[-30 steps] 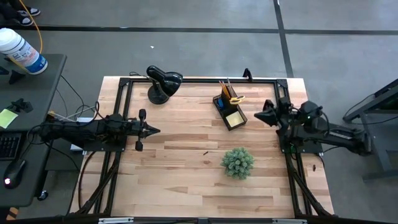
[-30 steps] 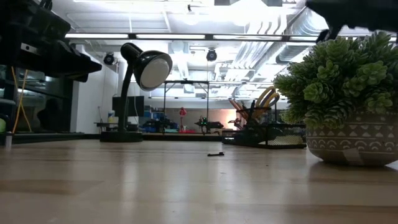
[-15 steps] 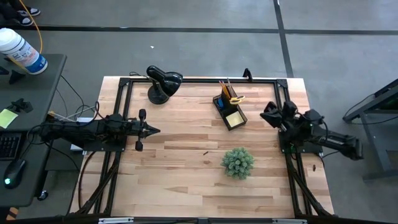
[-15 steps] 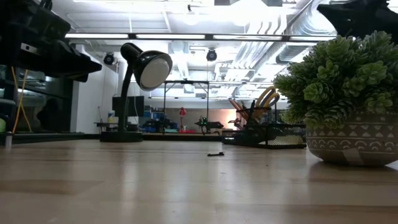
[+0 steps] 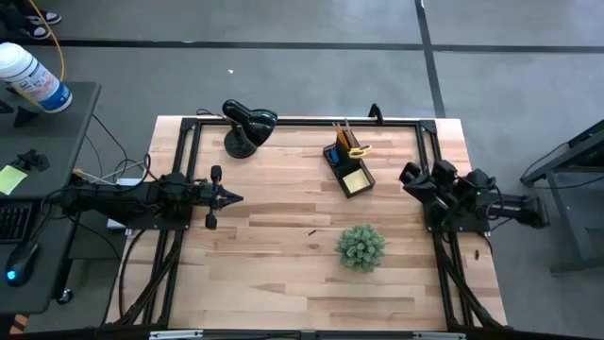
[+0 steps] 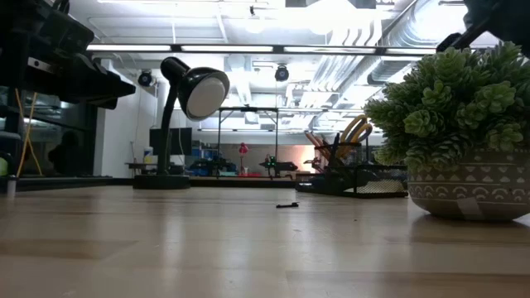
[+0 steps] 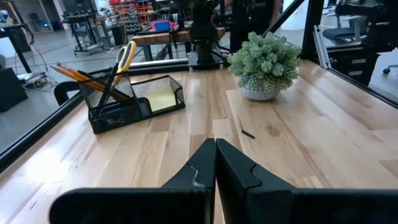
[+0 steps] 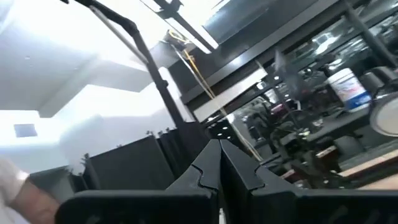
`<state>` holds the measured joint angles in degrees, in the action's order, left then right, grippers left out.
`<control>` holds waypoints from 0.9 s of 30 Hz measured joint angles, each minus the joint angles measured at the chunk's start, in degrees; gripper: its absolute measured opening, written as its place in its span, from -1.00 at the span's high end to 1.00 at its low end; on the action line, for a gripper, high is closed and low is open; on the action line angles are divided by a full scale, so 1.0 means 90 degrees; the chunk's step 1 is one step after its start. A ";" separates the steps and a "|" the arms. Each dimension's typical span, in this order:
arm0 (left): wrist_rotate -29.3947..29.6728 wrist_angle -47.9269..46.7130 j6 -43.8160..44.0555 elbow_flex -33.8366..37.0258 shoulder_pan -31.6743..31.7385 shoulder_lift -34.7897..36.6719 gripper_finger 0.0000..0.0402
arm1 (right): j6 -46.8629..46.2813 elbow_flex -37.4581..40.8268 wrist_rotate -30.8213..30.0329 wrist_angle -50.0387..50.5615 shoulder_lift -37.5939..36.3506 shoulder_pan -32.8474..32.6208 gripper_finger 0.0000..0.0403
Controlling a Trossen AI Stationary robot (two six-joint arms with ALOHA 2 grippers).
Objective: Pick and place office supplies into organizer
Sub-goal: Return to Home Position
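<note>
The black mesh organizer stands on the far middle of the table. It holds orange pencils and yellow-handled scissors in its tall compartment and a yellow sticky-note pad in its lower tray. A small thin dark item lies flat on the wood near the table's middle. My left gripper hovers shut at the table's left side, pointing toward the right. My right gripper is shut, at the right edge, right of the organizer, tipped up toward the ceiling.
A potted green spiky plant stands near and right of the table's middle. A black domed desk lamp sits at the far left. Black frame rails run along the table's left, far and right edges. Bare wood lies between the arms.
My right arm has folded back toward the table's right edge, and its gripper has drawn away from the organizer by a short distance. The left arm and all things on the table have stayed where they were.
</note>
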<state>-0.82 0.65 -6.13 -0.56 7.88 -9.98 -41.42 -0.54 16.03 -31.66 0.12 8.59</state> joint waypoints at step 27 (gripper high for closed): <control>-0.0001 0.0000 -0.0001 0.0000 -0.0002 0.0000 1.00 | 0.1326 -0.0002 -0.1403 0.3366 0.0029 -0.0961 0.97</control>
<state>-0.83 0.64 -6.14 -0.56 7.86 -9.98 -29.48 -0.56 3.40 -1.37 0.38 -0.05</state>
